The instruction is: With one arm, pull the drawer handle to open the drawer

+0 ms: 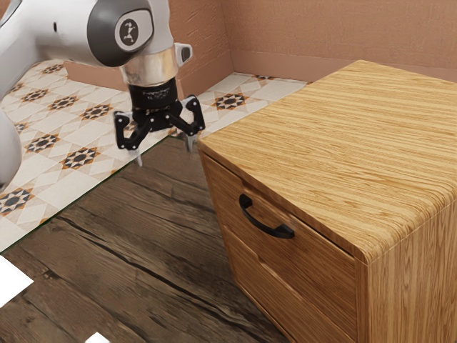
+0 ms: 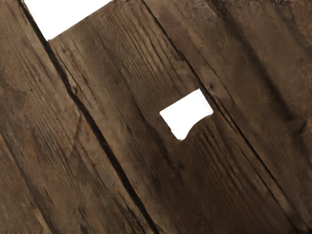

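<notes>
Pincer [image 1: 163, 146] hangs wide open w/ nothing in it, fingers pointing down over the dark plank worktop [image 1: 143, 243]. One fingertip [image 1: 189, 145] looks just beside the near top corner of the cabinet [image 1: 343, 136], though I can't tell from this angle if there's real clearance. The wrist cam looks straight down on bare planks [image 2: 122, 146] w/ a white patch [image 2: 187, 117] under the hand.

Step in hand, by my read: approach. No contact w/ the target yet. The drawer handle [image 1: 265, 217] is a black curved bar on the upper drawer [image 1: 314, 264], which looks fully shut, flush w/ the cabinet face. The handle sits lower than the pincer and toward the exterior view's right, on the front facing the worktop.

Next move calls for, imo: drop the hand down in front of the face, turn the wrist so the fingers straddle the bar from two sides, close, then pull straight out away from the face. Fingers point down atm, so a reorient prob. comes first.

Around: a lower drawer [image 1: 264, 286] below w/ no handle that I can make out, tiled floor [image 1: 64, 121] behind the hand, plain wall [image 1: 343, 28] beyond. The only thing in the way is the cabinet's overhanging top edge and that corner. Risk of clipping it on the descent.
</notes>
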